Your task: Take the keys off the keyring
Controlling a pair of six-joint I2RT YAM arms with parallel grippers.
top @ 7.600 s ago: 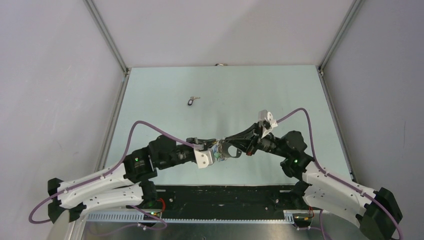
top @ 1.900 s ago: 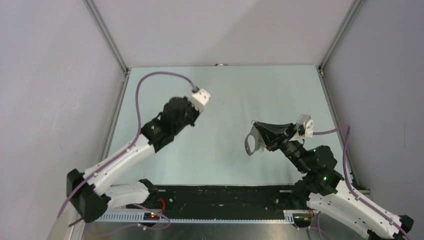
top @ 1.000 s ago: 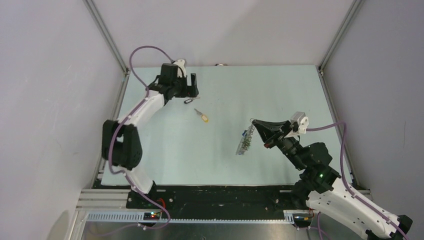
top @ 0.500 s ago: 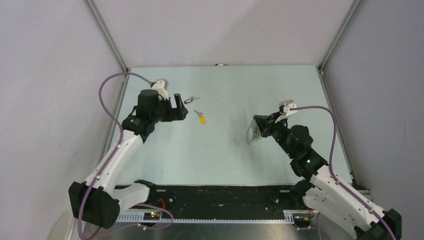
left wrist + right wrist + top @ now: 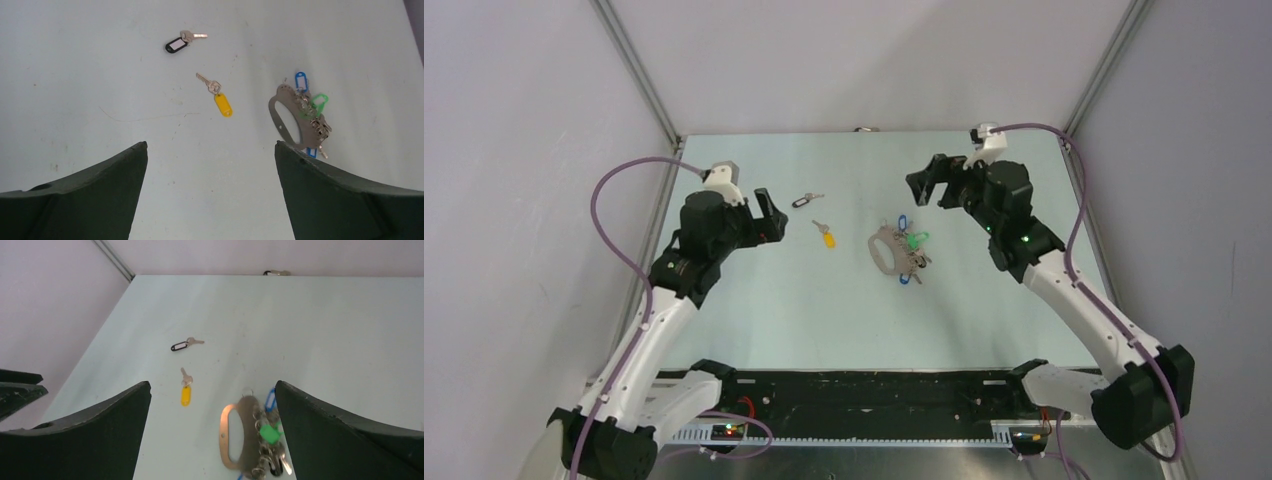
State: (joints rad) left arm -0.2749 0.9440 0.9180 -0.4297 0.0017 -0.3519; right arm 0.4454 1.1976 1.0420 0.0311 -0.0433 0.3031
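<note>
The keyring [image 5: 876,246] [image 5: 299,127] [image 5: 246,425], a grey oval loop, lies flat mid-table. Several keys with green [image 5: 912,238] [image 5: 318,102] [image 5: 270,433] and blue tags are bunched on its right side. Two keys lie loose to its left: a yellow-tagged one [image 5: 827,236] [image 5: 223,104] [image 5: 185,395] and a black-tagged one [image 5: 804,201] [image 5: 176,45] [image 5: 178,346]. My right gripper [image 5: 927,185] [image 5: 212,384] hangs open above and behind the keyring, holding nothing. My left gripper [image 5: 769,217] [image 5: 210,145] is open too, left of the loose keys, over bare table.
The pale green table [image 5: 754,300] is bounded by grey walls and metal frame posts on the left, right and far sides. A small metal clip [image 5: 864,129] [image 5: 276,273] sits at the far edge.
My right gripper has opened and let go of the keyring, which now lies on the table. The right arm has swung toward the far side of the table. The left arm has pulled well back to the left.
</note>
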